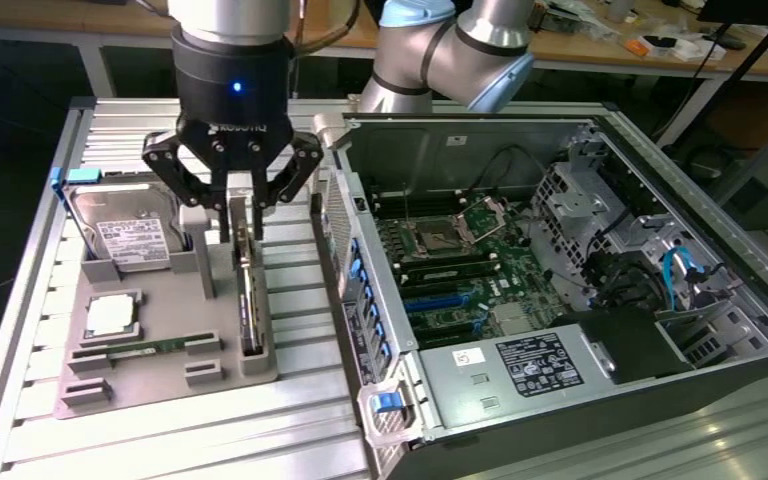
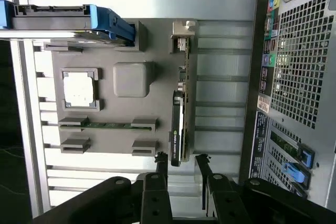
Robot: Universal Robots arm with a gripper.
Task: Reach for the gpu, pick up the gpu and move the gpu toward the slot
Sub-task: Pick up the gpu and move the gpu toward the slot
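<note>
So the gpu (image 1: 249, 300) is standing on its long edge in a slot along one side of the grey holder tray (image 1: 157, 375), the side closest to the open computer case (image 1: 558, 300). In the exterior view its long axis runs from the far end toward the near end of the tray, roughly parallel to the case's side wall. Edge-on it just looks like a thin dark slab. From the wrist view you can see a bit more of the gpu (image 2: 179, 114): a black shroud with a small white label on one half, a narrower green board edge on the other half, and a silver bracket at the end farthest from the gripper.

The gripper (image 1: 233, 215) is right over the near part of the card, fingers apart with one on each side of the slab. In the wrist view the fingertips (image 2: 161, 158) sit just at the card's end and straddle it, not clamped on it as far as I can tell.

Also on the tray: a hard drive (image 1: 124, 225) with a white label standing in a blue bracket, a processor chip (image 1: 113, 316) lying flat, and a memory stick (image 1: 144, 349) lying in its slot. All of it sits on a slatted metal table (image 1: 37, 330).
</note>
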